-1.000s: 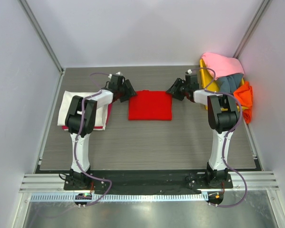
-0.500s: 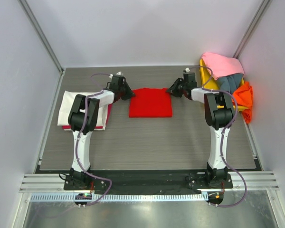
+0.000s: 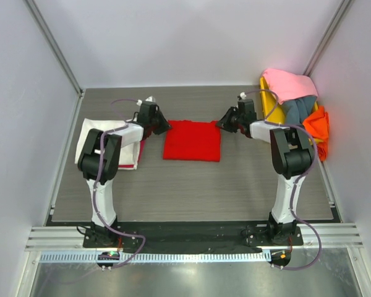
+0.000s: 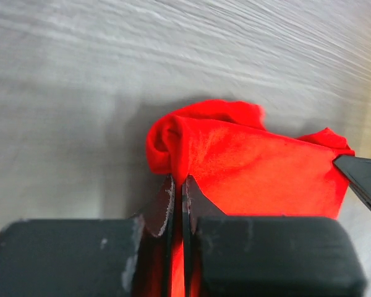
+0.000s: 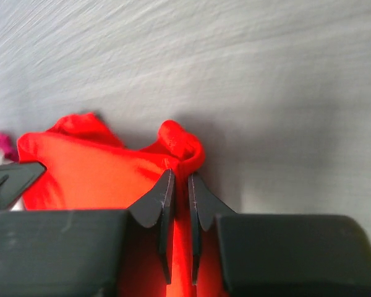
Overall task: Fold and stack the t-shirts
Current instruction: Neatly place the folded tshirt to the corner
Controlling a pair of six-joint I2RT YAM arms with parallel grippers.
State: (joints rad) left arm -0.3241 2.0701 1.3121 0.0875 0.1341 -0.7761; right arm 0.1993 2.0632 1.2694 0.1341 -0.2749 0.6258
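Note:
A bright red t-shirt (image 3: 192,141), folded into a rectangle, lies in the middle of the table. My left gripper (image 3: 164,127) is shut on its far left corner, and in the left wrist view the red cloth (image 4: 260,176) bunches up between the left gripper's (image 4: 179,180) tips. My right gripper (image 3: 222,124) is shut on the far right corner; the right wrist view shows a fold of the shirt (image 5: 93,170) pinched in the right gripper (image 5: 179,176). A cream-white t-shirt (image 3: 102,137) lies folded at the left on top of a red-edged one.
A yellow tray (image 3: 271,105) at the back right holds a heap of pink (image 3: 289,83), grey-blue (image 3: 300,109) and orange (image 3: 319,127) shirts. Grey walls and metal rails close the table in on three sides.
Both grippers went from open to shut on the red shirt's far corners. The shirt has shifted slightly left and toward the near side, and both arms have moved with it.

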